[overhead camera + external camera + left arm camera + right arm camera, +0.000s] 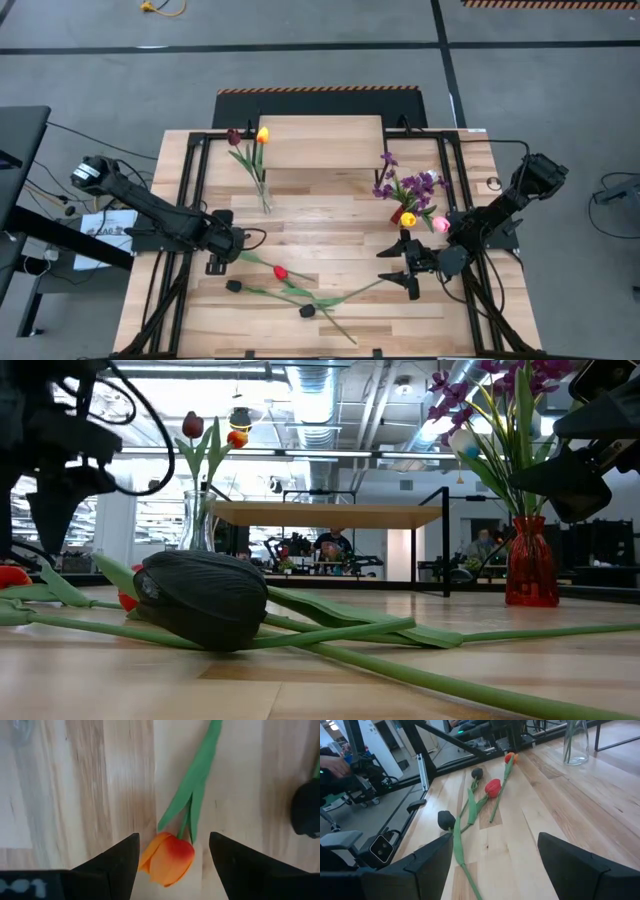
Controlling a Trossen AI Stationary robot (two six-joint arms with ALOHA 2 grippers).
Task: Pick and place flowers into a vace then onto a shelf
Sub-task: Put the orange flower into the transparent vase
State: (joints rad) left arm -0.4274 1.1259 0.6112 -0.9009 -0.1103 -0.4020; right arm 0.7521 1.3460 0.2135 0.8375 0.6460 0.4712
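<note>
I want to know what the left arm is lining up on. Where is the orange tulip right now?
In the left wrist view the orange tulip lies flat on the table between the open left gripper fingers; from above that is left of centre, near the clear vase.

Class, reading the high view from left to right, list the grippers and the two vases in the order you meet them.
Left gripper → clear vase with two flowers → red vase with the purple sprigs → right gripper.

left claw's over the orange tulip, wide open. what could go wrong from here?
1. The left claw straddles the orange tulip at its head, not its stem; closing may crush it.
2. Loose flowers' stems cross on the table; lifting one may drag the red tulip.
</note>
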